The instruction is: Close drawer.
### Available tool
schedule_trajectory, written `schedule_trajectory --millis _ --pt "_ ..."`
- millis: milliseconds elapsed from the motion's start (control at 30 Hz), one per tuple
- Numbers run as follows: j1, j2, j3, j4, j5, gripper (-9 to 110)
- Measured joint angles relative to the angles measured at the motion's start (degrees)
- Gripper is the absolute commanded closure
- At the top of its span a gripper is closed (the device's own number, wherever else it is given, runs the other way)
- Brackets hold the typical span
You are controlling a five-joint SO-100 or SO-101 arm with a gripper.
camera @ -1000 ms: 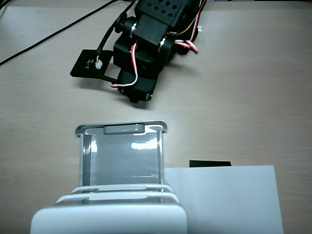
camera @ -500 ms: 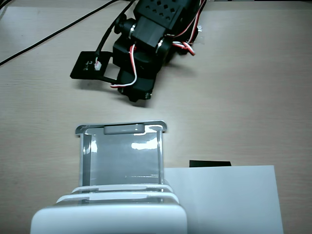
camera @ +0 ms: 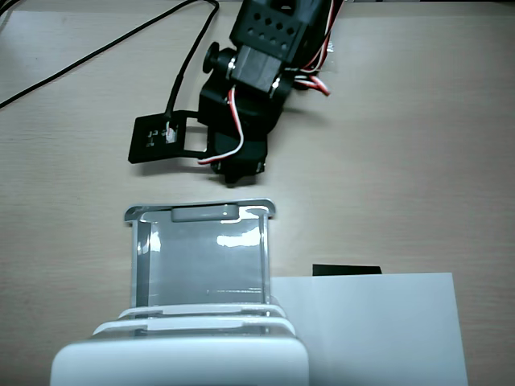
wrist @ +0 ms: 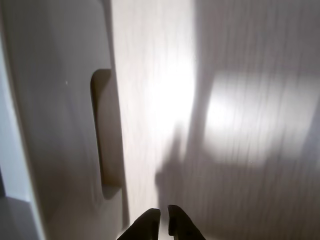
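In the fixed view the drawer (camera: 201, 261), a translucent grey tray with a whitish rim, stands pulled out of the white unit (camera: 177, 358) toward the arm. Its grey handle faces the gripper (camera: 237, 173), which hovers just beyond the drawer's front, a small gap away from it. In the wrist view the drawer's pale front (wrist: 55, 125) fills the left side, blurred, with the handle (wrist: 106, 135) seen as an open, rounded slot. The black fingertips (wrist: 177, 225) show at the bottom edge. The gripper (wrist: 164, 222) is shut and empty over the table.
A flat white paper sheet (camera: 370, 326) lies right of the unit, with a small black strip (camera: 346, 269) at its top edge. A black cable (camera: 96, 56) runs across the far left of the wooden table. A black camera plate (camera: 161, 137) sticks out left of the arm.
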Motion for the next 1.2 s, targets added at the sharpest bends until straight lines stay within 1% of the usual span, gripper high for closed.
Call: schedule_trajectory --millis 133,333,633,1033,1200 --pt "0.0 -5.54 -0.44 -3.25 -0.09 101" --pt "0.18 -16.26 -6.33 -7.12 -0.09 101" --pt "-1.93 -36.12 -26.28 -7.91 1.41 101" --pt "-4.75 -55.28 -50.8 -7.82 5.98 101" --pt "-4.57 -61.79 -57.74 -5.62 7.73 101"
